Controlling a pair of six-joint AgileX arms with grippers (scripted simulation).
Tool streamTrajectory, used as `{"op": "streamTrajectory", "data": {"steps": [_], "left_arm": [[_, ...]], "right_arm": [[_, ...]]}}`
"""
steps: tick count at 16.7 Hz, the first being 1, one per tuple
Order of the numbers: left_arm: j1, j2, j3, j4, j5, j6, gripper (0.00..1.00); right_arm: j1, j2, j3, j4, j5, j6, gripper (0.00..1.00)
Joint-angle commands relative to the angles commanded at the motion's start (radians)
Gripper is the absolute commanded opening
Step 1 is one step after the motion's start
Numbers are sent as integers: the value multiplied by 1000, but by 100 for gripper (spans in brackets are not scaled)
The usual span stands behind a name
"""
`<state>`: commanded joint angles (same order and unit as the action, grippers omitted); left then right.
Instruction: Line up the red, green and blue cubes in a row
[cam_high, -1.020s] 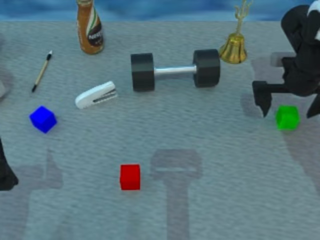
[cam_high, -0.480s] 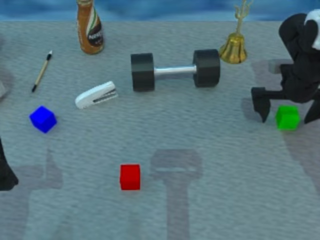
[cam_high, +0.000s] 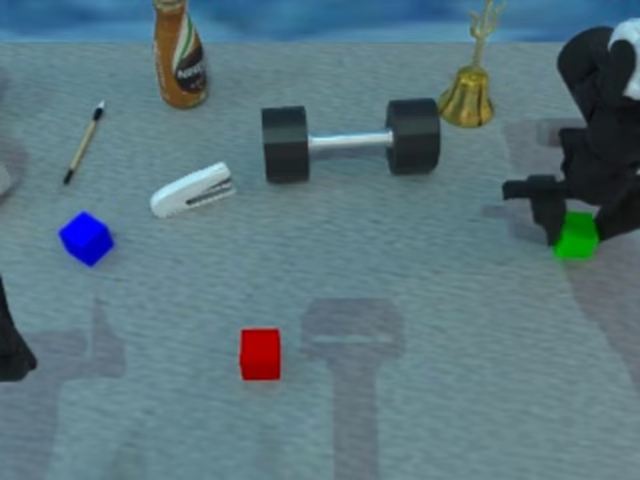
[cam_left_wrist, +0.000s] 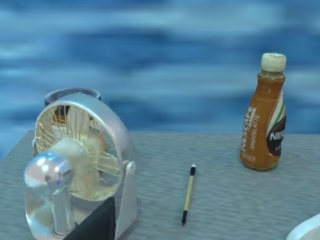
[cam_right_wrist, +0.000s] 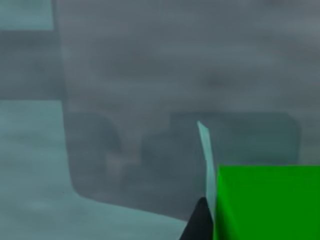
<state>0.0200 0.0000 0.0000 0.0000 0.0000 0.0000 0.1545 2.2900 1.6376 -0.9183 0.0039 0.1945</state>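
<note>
Here, right gripper (cam_high: 578, 212) pinching one green cube (cam_high: 577, 238), one red cube (cam_high: 260, 354), one blue cube (cam_high: 86, 238)

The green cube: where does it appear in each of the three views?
Top view: green cube at the table's right side, under the right gripper.
Left wrist view: not in it.
Right wrist view: fills the lower right corner, beside a finger.
Shared landmark: the grey table.

The brown bottle (cam_left_wrist: 263, 117) bears a label with white letters "NES", the rest hidden
</note>
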Motion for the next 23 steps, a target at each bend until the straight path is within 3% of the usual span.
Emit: {"op": "streamTrajectory", "data": {"steps": [2,3,12,19,23], "left_arm": [[0,0,0,0,0,0,100],[0,0,0,0,0,0,100],[0,0,0,0,0,0,100],[0,0,0,0,0,0,100],[0,0,0,0,0,0,100]], "right_arm": [[0,0,0,0,0,0,2],[0,0,0,0,0,0,0],[-2,-18,8,-9,3,-1,0],[5,-83,148,-221,2,-3,0],[6,-95,163,-241,2,-3,0]]}}
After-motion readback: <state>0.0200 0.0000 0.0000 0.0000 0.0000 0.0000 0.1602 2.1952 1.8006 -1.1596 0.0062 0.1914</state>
